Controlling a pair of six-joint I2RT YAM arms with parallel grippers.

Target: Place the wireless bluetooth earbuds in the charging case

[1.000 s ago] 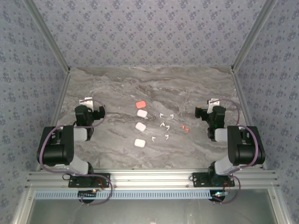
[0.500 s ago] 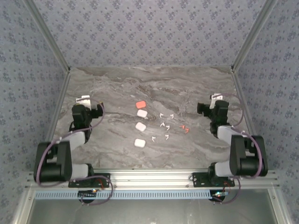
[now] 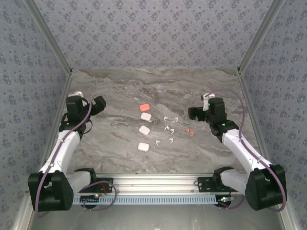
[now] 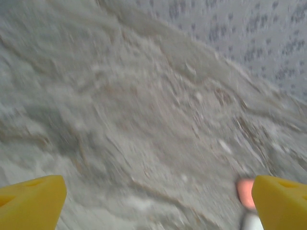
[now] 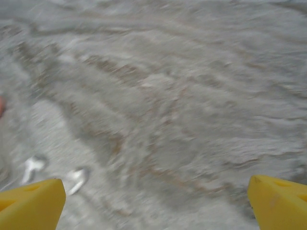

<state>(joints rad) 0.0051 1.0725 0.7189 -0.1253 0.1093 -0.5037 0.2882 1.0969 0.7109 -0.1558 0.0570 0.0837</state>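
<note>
Top view, centre of the marble table [image 3: 120, 91]: a column of four rounded charging cases, red-orange case [image 3: 144, 106] uppermost, then three white cases [image 3: 144, 129] below it, all shut as far as can be told. Just right of that column, loose on the stone: six white earbuds [image 3: 167, 128] scattered in pairs, and farther right two red-orange earbuds [image 3: 190, 132] close together (none inside any case).

At middle left, well apart from the cases: left gripper [image 3: 98, 104], spread wide, pinching nothing. In its wrist view, yellow fingers [image 4: 29, 203] in the two bottom corners, blurred marble between, the red-orange case at lower right beside the right-hand finger.

At middle right, near the red-orange pair: right gripper [image 3: 192, 113], likewise spread wide and empty. In its wrist view, two blurred white earbuds at lower left, above the left-hand finger.
</note>
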